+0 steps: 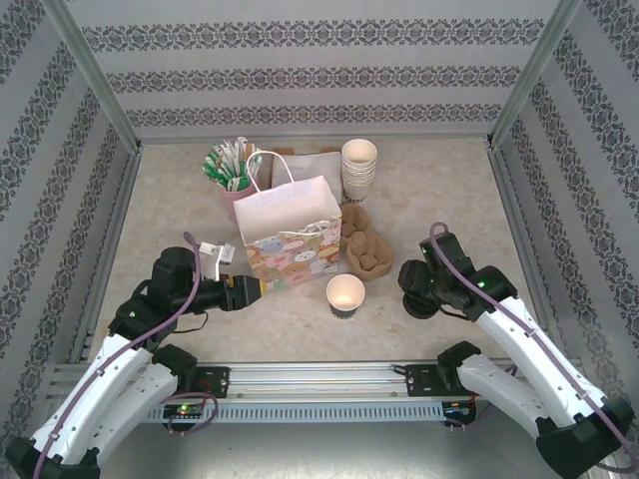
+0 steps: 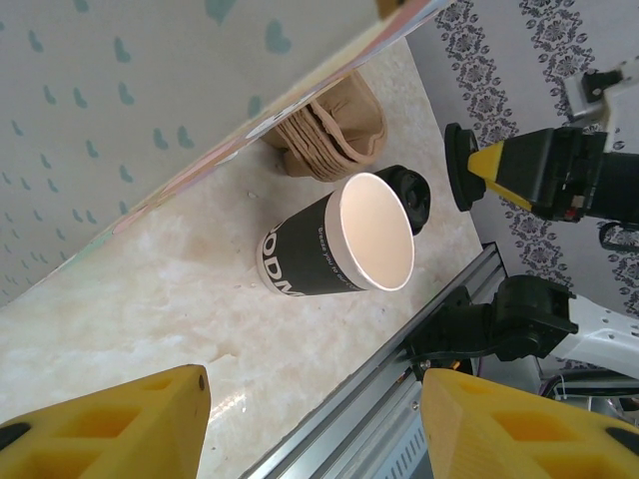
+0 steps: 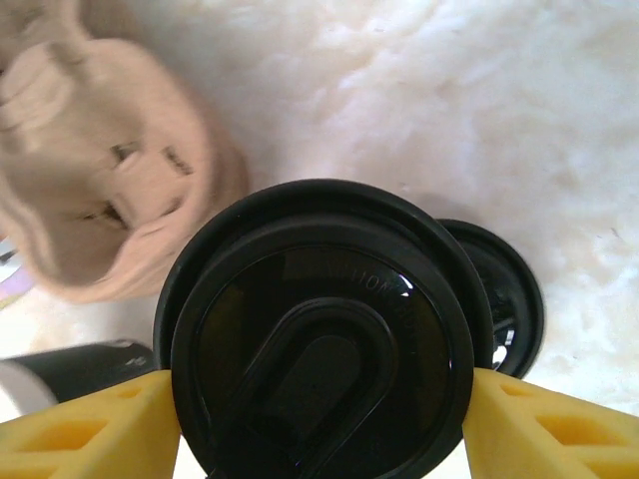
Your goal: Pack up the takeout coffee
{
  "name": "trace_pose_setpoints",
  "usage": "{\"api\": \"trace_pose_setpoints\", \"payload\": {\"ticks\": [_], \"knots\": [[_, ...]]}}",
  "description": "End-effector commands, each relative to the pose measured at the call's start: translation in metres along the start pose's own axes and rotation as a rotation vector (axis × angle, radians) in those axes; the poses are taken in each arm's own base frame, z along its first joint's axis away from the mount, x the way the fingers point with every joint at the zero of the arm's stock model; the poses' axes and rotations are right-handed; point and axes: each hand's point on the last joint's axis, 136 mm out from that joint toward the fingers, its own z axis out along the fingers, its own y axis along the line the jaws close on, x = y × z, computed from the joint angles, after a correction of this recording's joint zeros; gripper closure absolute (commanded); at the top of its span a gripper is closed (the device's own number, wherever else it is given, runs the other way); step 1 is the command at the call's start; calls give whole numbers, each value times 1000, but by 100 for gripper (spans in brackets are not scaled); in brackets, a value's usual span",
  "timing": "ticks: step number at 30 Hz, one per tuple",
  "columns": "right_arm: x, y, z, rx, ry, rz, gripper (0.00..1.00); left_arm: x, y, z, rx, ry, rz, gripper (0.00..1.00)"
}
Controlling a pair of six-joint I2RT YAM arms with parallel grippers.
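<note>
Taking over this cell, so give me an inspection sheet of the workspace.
Surface: marbled tabletop, no spills seen.
Job's things: dark cup upright, lidless; patterned bag standing open.
Clutter: cream cup stack, pulp carriers, pink holder of green-white sticks, spare lid lying on the table.
Grippers: left gripper open, empty; right gripper shut on black lid.
Cables: cable along each arm, no snag seen.
Surroundings: patterned walls, metal frame posts.

Setting: robot test cell (laboratory type). Indicators: aluminium frame posts [image 1: 93,75], wallpaper-covered panel walls [image 1: 319,60], marble-pattern tabletop [image 1: 449,190], slotted mounting rail [image 1: 319,371] carrying both arm bases [image 1: 429,377].
</note>
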Motion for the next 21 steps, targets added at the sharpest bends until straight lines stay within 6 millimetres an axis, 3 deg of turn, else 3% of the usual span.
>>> {"api": "trace_pose_setpoints", "payload": {"ticks": [1, 5, 12, 21], "knots": [[-3, 20, -15, -18, -3, -98, 30, 0, -1, 2, 3, -2, 18, 41], [2, 53, -25, -49, 15, -218, 30, 0, -1, 2, 1, -3, 18, 41], [31, 104, -31, -107, 109, -407, 30, 0, -1, 2, 2, -2, 18, 41], [59, 135, -13, -60, 185, -564, 30, 0, -1, 2, 2, -1, 19, 41]]}}
